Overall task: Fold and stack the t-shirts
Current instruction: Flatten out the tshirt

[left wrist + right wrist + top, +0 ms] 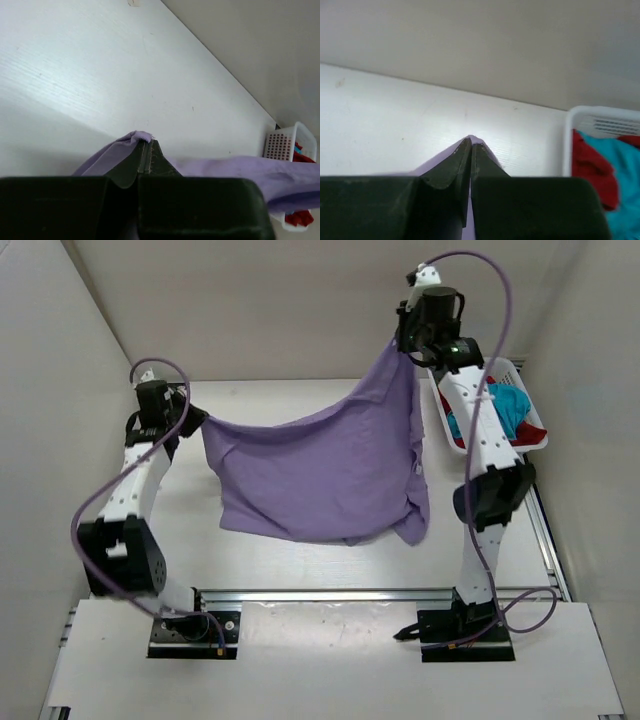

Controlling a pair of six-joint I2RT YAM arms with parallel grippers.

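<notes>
- Pinching one corner of the purple shirt (320, 470), the left gripper (190, 420) has its fingers (131, 162) clamped tight, with a small tuft of cloth poking past the tips.
- Right gripper (405, 340) is likewise clenched on another edge of the same shirt. Its wrist view shows only a sliver of purple at the closed tips.
- Left gripper is held well above the table's (300, 390) left side. Right gripper is raised much higher, toward the back wall.
- Purple shirt hangs between the two grippers in a sagging curve, slanting up from left to right. Its body drapes down toward the near side, and a bunched fold trails below the right gripper. The lower hem seems to reach the table, though contact cannot be confirmed.
- White basket (541, 428) stands at the table's right edge, just beside the right arm. The red shirt (522, 425) and teal shirt (505, 398) lie crumpled together inside it.
- Judged step: spreading the first shirt before folding. No fold is made yet, and nothing is stacked.
- Next move likely calls for lowering both grippers evenly while keeping the top edge taut, so the shirt lies flat on the table. The bunched right side will probably need smoothing first.
</notes>
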